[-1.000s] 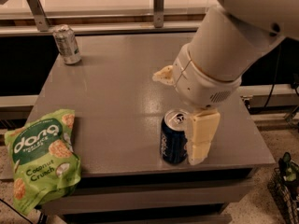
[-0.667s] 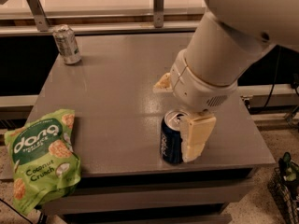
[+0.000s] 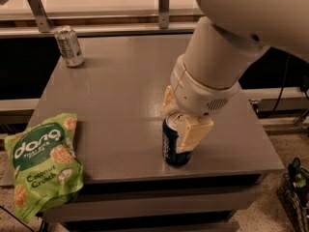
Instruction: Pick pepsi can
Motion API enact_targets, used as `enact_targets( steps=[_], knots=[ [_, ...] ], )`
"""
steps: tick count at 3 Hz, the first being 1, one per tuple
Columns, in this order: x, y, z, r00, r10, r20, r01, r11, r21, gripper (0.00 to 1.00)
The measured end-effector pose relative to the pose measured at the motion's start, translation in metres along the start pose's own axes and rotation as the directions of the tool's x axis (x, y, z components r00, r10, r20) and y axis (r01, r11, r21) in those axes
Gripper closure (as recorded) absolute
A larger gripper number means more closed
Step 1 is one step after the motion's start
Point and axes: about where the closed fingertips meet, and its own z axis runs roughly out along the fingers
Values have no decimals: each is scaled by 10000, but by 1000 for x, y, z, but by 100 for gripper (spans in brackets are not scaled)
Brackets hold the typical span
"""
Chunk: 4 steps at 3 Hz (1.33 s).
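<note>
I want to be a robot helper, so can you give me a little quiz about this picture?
1. What colour is the snack bag?
2. True or false: the silver can stands near a back corner of the table.
3. The gripper is down at which thing? A snack bag, B silver can, C pepsi can.
Key: 1 green; 2 true; 3 C.
</note>
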Motion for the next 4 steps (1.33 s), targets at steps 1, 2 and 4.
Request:
enact_targets(
  steps=[1,2,4],
  knots=[
    [-4,0,3,9999,-95,-113,92,9996,-249,78],
    [-7,-3,-5,9998,-156,-90,154,9995,-268,99],
    [2,-11,-44,9985,6,550,-8,10000,41,100]
  ],
)
